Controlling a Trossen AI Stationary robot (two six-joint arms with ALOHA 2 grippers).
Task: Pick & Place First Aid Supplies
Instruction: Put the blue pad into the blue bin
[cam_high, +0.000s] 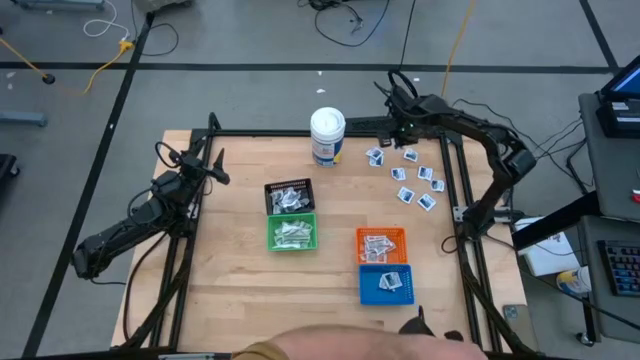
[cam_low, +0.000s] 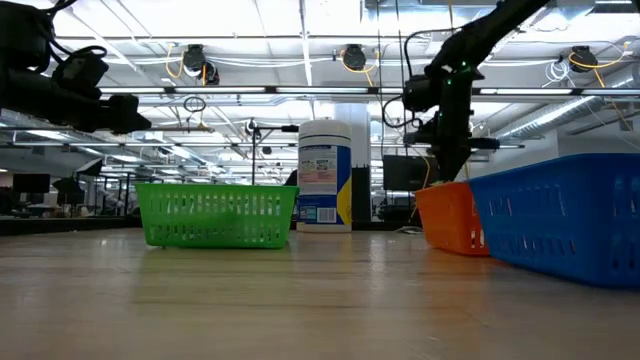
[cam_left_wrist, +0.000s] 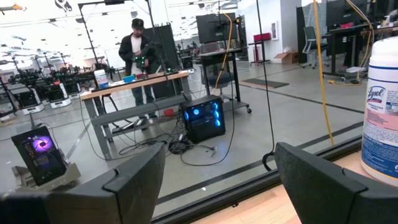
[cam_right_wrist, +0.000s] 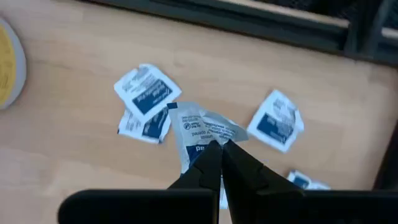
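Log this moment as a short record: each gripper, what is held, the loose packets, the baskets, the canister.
right gripper: shut on a white packet, over the table's far right part
left gripper: open, empty, at the table's far left edge
loose packets: white squares with blue print, scattered on the wood right of the canister
canister: white, upright, far middle of the table
black basket: holds packets, touching the green one
green basket: holds packets
orange basket: holds packets
blue basket: holds a packet
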